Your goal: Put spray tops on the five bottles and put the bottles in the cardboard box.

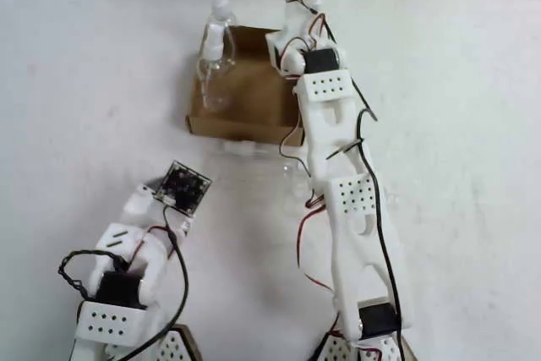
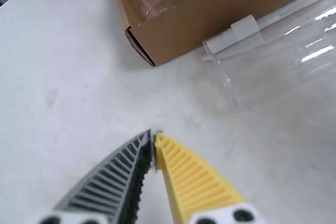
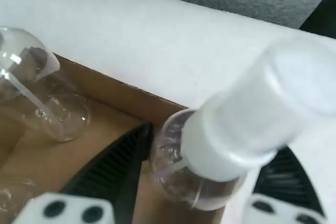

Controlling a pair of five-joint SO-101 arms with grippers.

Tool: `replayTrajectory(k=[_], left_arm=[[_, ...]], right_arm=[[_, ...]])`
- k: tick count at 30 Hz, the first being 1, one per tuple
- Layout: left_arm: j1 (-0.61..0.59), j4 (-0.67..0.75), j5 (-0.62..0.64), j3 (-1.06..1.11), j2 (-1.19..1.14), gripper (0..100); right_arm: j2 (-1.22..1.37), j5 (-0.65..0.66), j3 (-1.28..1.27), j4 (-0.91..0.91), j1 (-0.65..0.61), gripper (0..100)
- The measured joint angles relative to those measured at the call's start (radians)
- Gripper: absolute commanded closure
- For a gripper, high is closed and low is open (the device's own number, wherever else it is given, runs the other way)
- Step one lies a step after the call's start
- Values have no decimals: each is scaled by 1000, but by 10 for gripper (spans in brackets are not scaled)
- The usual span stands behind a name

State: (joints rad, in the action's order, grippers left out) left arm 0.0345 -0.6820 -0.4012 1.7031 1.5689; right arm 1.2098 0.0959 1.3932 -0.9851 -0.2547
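The cardboard box [image 1: 254, 95] sits at the far middle of the table. Two clear bottles with spray tops [image 1: 215, 44] stand in its left side and also show as bottles [image 3: 37, 85] in the right wrist view. My right gripper [image 3: 205, 179] is open around another clear bottle with a white spray top [image 3: 236, 121], standing upright in the box's far right corner [image 1: 283, 44]. One more clear bottle [image 2: 278, 51] with its spray top [image 2: 239, 30] lies on the table along the box's near wall [image 2: 210, 17]. My left gripper [image 2: 154, 141] is shut and empty, short of the box's near left corner.
The left arm [image 1: 139, 238] sits at the near left, and the right arm [image 1: 342, 166] stretches from the near edge up to the box. The lying bottle [image 1: 292, 177] rests just left of the right arm. White table lies open at the left and right.
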Motion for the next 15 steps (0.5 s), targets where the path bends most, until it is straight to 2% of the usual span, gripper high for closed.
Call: replayTrajectory(k=[15], left_arm=[[0, 0, 0, 0, 0, 980]], right_arm=[[-41, 0, -2, -2, 2, 726]])
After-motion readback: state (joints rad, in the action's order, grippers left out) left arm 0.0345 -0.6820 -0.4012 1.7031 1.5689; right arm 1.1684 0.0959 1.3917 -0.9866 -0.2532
